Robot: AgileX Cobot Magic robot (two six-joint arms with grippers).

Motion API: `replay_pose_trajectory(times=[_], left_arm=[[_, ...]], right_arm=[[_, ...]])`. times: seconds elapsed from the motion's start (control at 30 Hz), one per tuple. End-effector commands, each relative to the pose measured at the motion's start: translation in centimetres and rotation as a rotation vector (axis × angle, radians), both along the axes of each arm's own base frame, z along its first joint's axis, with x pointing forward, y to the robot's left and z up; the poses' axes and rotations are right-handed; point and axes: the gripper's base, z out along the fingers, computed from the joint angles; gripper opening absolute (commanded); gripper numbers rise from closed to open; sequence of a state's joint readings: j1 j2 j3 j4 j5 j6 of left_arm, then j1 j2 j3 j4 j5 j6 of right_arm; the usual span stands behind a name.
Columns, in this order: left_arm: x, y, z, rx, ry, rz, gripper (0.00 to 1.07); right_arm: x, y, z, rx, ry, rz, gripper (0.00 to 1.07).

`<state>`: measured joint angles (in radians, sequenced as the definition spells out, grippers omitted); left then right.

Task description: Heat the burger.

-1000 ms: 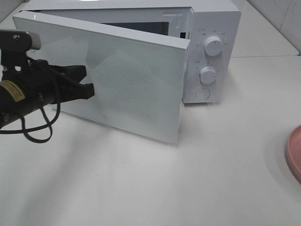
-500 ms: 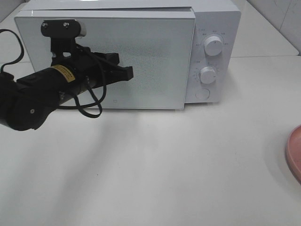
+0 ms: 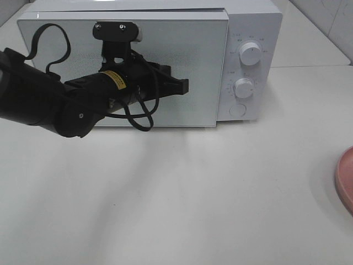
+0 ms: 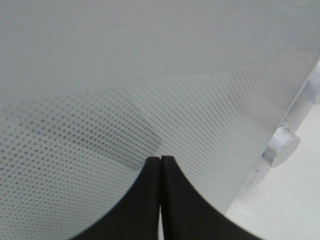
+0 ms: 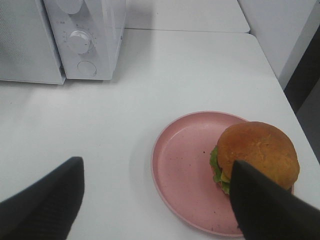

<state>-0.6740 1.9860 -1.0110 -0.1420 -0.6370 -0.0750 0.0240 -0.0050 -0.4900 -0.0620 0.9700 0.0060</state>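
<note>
The microwave point(image 3: 165, 61) door looks nearly shut but still slightly ajar, though the seam is hard to read, while the burger point(image 5: 256, 156) sits outside on the pink plate point(image 5: 182, 170) near the table's right edge. So the step in hand looks like door handling, with loading not yet done. The left gripper point(image 3: 182, 86), fingers pressed together and holding nothing, points at the door glass well right of its middle. The right gripper point(image 5: 155, 195) hangs spread wide above the plate, gripping nothing. Next, the left gripper must push the door fully shut, with the burger left on the plate. The table point(image 3: 220, 193) is plain white and bare between microwave and plate, giving free passage.
</note>
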Motion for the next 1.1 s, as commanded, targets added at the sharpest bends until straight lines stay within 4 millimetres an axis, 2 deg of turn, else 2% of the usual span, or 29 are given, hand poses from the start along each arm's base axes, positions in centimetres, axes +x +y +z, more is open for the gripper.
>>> replay_pose_trajectory(times=[0.03,0.23,0.3,0.5,0.77,0.83,0.9,1.03,1.1], left_arm=[[1.8,0.0,1.4,-0.075,-0.051,0.082,0.00],[2.7,-0.7,1.6,-0.079,-0.059,0.101,0.00],[3.6,-1.2,1.7,-0.070,-0.071,0.116,0.00],[4.0,-1.4,2.1,-0.086,-0.076,0.127,0.00],[2.3,-3.3,2.2,-0.022,-0.059,0.048,0.00],[1.0,-4.5,3.0,-0.005,-0.054,-0.003,0.00],[0.8,-4.6,3.1,-0.004,-0.049,-0.010,0.00],[-0.4,-5.2,3.8,0.010,0.026,-0.048,0.00],[-1.6,-5.6,4.4,0.041,0.111,-0.093,0.00]], right_arm=[[-0.4,0.0,0.0,0.001,-0.035,-0.002,0.76],[-0.4,0.0,0.0,0.001,-0.035,-0.002,0.76],[-0.4,0.0,0.0,0.001,-0.035,-0.002,0.76],[-0.4,0.0,0.0,0.001,-0.035,-0.002,0.76],[-0.4,0.0,0.0,0.001,-0.035,-0.002,0.76],[-0.4,0.0,0.0,0.001,-0.035,-0.002,0.76],[-0.4,0.0,0.0,0.001,-0.035,-0.002,0.76],[-0.4,0.0,0.0,0.001,-0.035,-0.002,0.76],[-0.4,0.0,0.0,0.001,-0.035,-0.002,0.76]])
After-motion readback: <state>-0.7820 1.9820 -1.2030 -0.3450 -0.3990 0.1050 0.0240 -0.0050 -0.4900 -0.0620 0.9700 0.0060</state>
